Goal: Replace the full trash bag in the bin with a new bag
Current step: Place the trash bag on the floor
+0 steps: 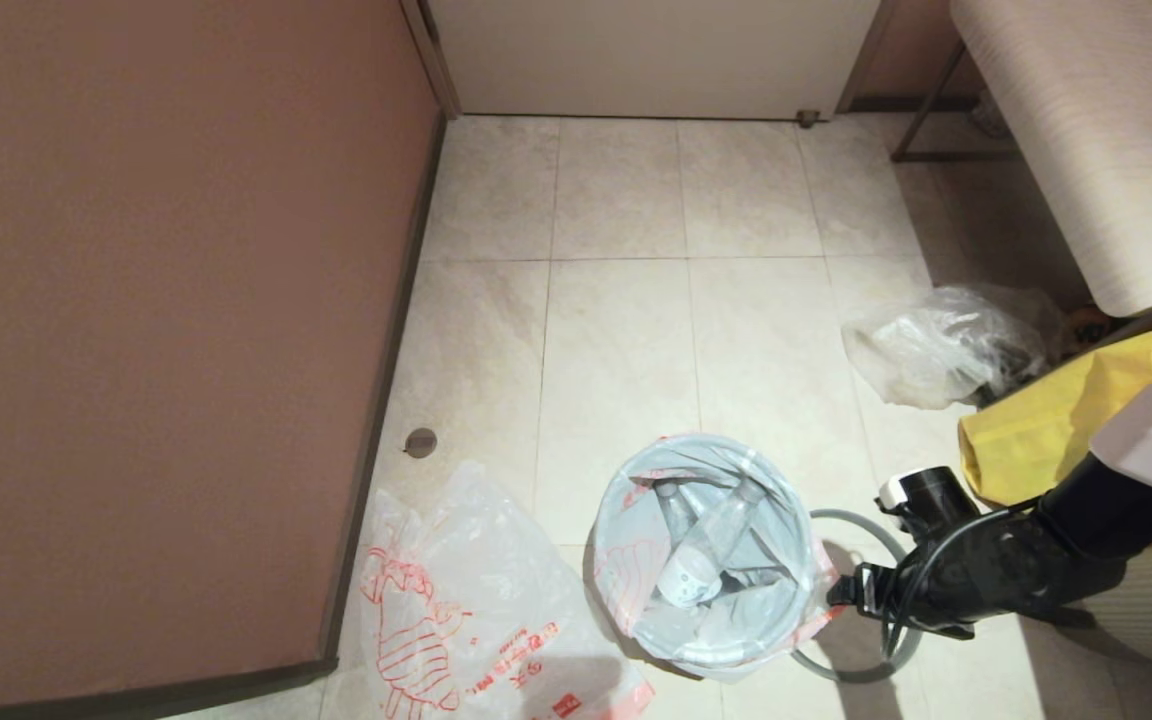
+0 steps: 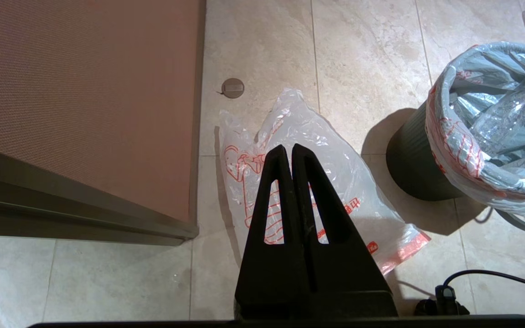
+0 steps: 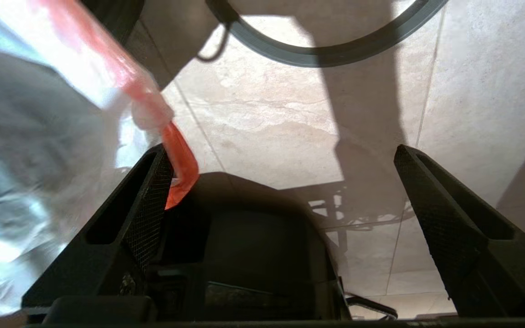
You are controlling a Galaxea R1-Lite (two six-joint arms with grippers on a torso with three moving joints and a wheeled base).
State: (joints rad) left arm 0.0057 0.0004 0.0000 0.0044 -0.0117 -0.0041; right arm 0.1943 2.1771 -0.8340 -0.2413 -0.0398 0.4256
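So the small round black plastic bin (image 2: 415, 171) sits on the beige tiled floor (image 1: 616, 330), lined with the full translucent white trash bag (image 1: 636, 590), its orange-red hem folded over the outside of the bin. A couple of clear plastic bottles (image 1: 706, 550) lie inside it. The separate grey ring rim (image 1: 861, 668) is off the bin, lying flat on the floor just beside it on the robot's right.

The right gripper (image 1: 836, 592) is right at the bag's edge on that side, jaws spread wide, nothing pinched; in the right wrist view the orange hem hangs against the inner face of one finger (image 3: 153, 205).

The new translucent white bag with the red cartoon (image 1: 456, 610) lies flat on the floor to the bin's left, near the brown wall panel (image 1: 166, 330). The left gripper (image 2: 288, 148) hangs over it, jaws pressed together, holding nothing.
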